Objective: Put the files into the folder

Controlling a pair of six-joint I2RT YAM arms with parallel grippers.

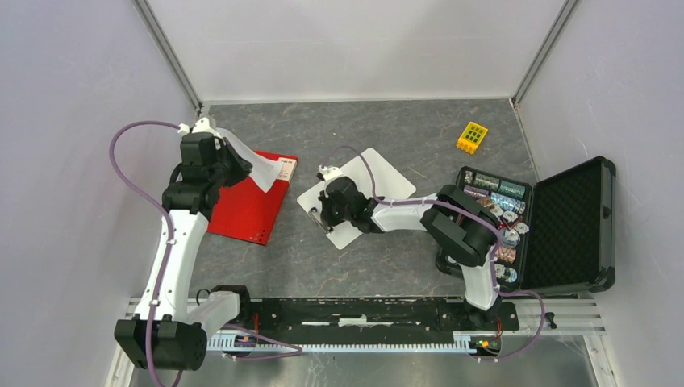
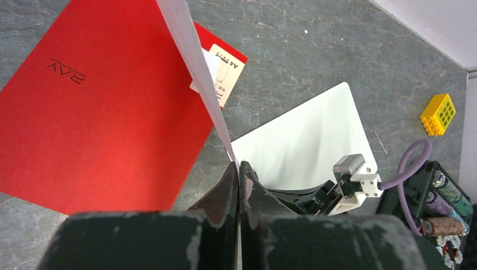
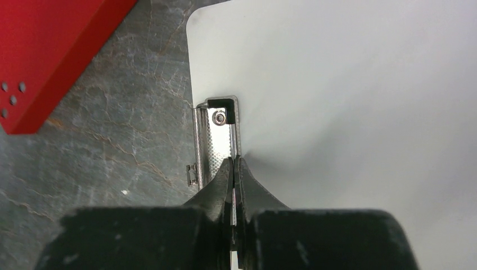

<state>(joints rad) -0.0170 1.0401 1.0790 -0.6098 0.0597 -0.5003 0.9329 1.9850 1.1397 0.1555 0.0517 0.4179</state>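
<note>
The files (image 1: 256, 167) are thin white sheets, lifted and bent over the far right corner of the folder (image 1: 242, 211). My left gripper (image 1: 231, 158) is shut on their edge. The left wrist view shows the files (image 2: 197, 62) edge-on, rising from my left gripper (image 2: 238, 166), so no print is visible. The red folder (image 2: 95, 101) lies flat and closed on the table, its white label (image 2: 225, 73) at the corner. My right gripper (image 3: 233, 161) is shut on the metal clip (image 3: 216, 140) of the white clipboard (image 3: 349, 112), to the right of the folder.
The white clipboard (image 1: 379, 176) lies mid-table under my right gripper (image 1: 327, 211). An open black foam-lined case (image 1: 556, 226) holding several small items stands at the right. A yellow brick (image 1: 472, 136) sits at the back right. Walls close off three sides.
</note>
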